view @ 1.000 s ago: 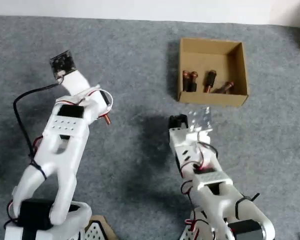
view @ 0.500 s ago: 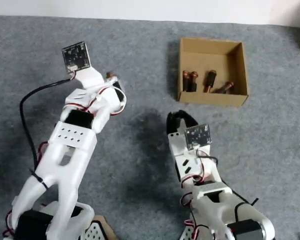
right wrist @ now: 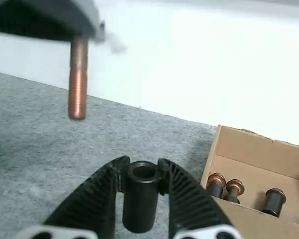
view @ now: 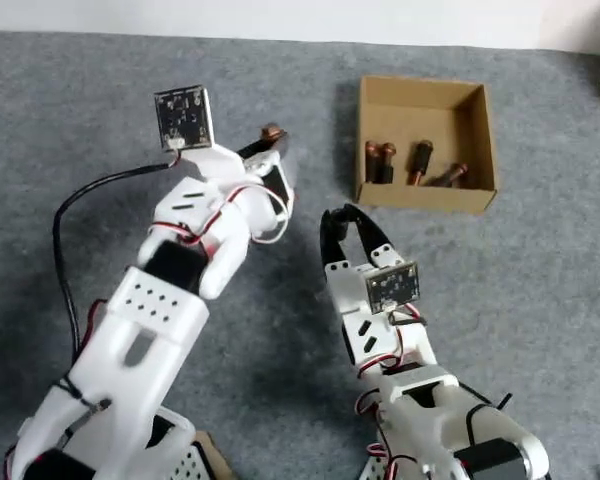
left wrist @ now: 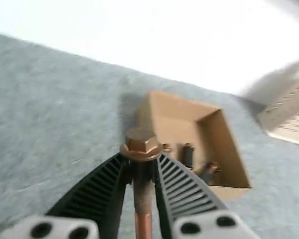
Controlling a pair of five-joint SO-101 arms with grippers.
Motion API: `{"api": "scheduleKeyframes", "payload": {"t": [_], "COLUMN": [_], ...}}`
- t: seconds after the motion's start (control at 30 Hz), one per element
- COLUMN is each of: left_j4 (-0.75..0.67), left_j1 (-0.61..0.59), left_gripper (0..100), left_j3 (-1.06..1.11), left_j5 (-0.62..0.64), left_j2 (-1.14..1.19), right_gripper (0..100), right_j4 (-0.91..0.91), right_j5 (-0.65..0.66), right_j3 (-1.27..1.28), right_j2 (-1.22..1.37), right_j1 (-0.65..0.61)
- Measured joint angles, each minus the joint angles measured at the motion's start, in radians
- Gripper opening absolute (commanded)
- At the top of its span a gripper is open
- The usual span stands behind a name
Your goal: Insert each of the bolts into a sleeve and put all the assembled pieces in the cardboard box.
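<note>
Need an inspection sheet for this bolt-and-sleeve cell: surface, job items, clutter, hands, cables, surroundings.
Surface: grey felt mat.
Job's things: bolt hangs head up, not yet in the sleeve, which stands bore up; cardboard box holds four assembled pieces.
Clutter: pale perforated piece on the mat, past the box.
Hands: left hand shut on bolt; right hand shut on sleeve.
Cables: black cable loops beside the left arm.
Surroundings: white wall behind the mat.
</note>
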Motion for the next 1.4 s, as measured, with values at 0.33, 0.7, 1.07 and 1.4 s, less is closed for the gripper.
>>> {"api": "scheduleKeyframes", "payload": {"t": [0.33,0.7,1.07,1.4], "left_j4": [0.0,-0.137,-0.189,-0.19], "left_j1": [0.114,0.161,0.153,0.095], "left_gripper": [1,1,1,1], "left_j3": [0.078,0.169,0.169,0.203], "left_j5": [-0.043,-0.126,-0.127,-0.149], "left_j2": [-0.051,-0.052,-0.052,-0.054], "right_gripper": [0.5,0.5,0.5,0.5], "right_j4": [0.0,0.0,0.0,0.0], "right_j5": [0.003,0.005,0.005,0.006], "right_j3": [0.002,0.002,0.002,0.002], "right_j2": [0.0,0.0,0.0,0.0], "right_j1": [-0.074,-0.083,-0.083,-0.086]}}
